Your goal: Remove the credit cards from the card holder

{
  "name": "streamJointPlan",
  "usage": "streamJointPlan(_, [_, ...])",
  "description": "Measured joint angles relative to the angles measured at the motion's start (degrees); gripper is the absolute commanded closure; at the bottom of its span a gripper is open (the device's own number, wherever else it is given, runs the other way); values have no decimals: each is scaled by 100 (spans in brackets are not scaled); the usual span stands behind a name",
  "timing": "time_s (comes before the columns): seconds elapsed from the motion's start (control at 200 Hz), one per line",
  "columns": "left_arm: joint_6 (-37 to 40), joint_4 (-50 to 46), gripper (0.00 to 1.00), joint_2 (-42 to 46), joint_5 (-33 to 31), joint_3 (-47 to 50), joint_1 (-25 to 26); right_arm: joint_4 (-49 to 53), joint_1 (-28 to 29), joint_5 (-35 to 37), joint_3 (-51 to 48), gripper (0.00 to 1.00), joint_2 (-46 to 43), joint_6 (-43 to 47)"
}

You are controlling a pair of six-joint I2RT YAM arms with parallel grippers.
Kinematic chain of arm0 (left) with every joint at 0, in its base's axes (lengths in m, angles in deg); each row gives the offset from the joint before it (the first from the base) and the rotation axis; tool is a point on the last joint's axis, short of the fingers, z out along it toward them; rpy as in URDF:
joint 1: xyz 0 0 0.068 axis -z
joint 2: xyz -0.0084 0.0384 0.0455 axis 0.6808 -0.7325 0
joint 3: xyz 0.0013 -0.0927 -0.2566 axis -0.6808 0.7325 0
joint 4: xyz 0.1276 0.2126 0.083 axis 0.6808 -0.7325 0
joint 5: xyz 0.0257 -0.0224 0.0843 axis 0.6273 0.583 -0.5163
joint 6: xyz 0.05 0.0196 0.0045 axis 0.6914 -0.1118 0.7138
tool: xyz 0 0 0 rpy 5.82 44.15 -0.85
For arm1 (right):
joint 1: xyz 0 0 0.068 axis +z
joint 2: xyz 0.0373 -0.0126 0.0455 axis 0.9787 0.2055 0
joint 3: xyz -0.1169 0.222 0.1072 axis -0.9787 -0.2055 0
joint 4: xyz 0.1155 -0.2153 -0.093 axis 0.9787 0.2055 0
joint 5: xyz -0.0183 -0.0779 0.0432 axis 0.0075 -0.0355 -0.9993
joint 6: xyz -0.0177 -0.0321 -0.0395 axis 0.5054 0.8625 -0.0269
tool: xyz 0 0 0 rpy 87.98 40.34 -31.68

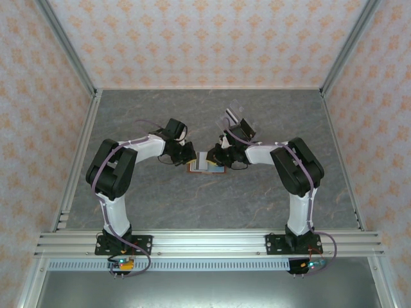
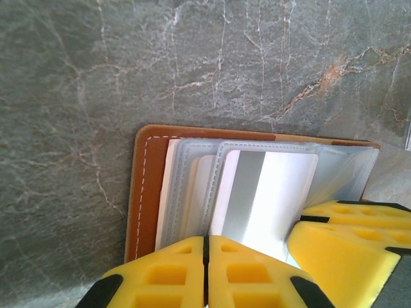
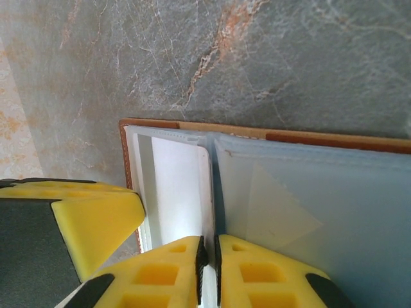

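Worktop (image 1: 160,205) of grey stone pattern, veined with white and rust, makes the floor of a booth. Three walls (image 1: 205,38) papered pale with peach floral motifs stand round it, with aluminium posts at the corners and an aluminium rail (image 1: 205,239) along the near edge.

Two arms are bolted to that rail, the left arm (image 1: 112,173) and the right arm (image 1: 298,170). Both bend inward, with their wrists close together at mid-worktop. One card holder (image 1: 207,164) lies there between them, open and flat, with a brown stitched rim outside and frosted plastic sleeves (image 2: 192,151) inside.

One credit card (image 2: 270,192) is plain to see, white with a grey stripe, lying among the sleeves. Further pale layers behind the frosted plastic cannot be counted for certain.

The left jaws, two yellow fingers (image 2: 160,273), are pressed together with no gap over the left part of the holder; whether they pinch anything I cannot tell. The right jaws, also two yellow fingers (image 3: 257,273), are closed to a thin slit where the sleeves meet. A pale edge runs down into the slit; card or sleeve, I cannot tell.

Each wrist view catches one finger of the other arm just beside its own. One small clear plastic piece (image 1: 232,116) is fixed on the right wrist.
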Motion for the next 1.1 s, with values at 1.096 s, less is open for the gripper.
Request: streamJointPlan(1.096, [98, -328, 80, 356, -181, 168, 48, -385, 61, 195, -422, 92, -306, -4])
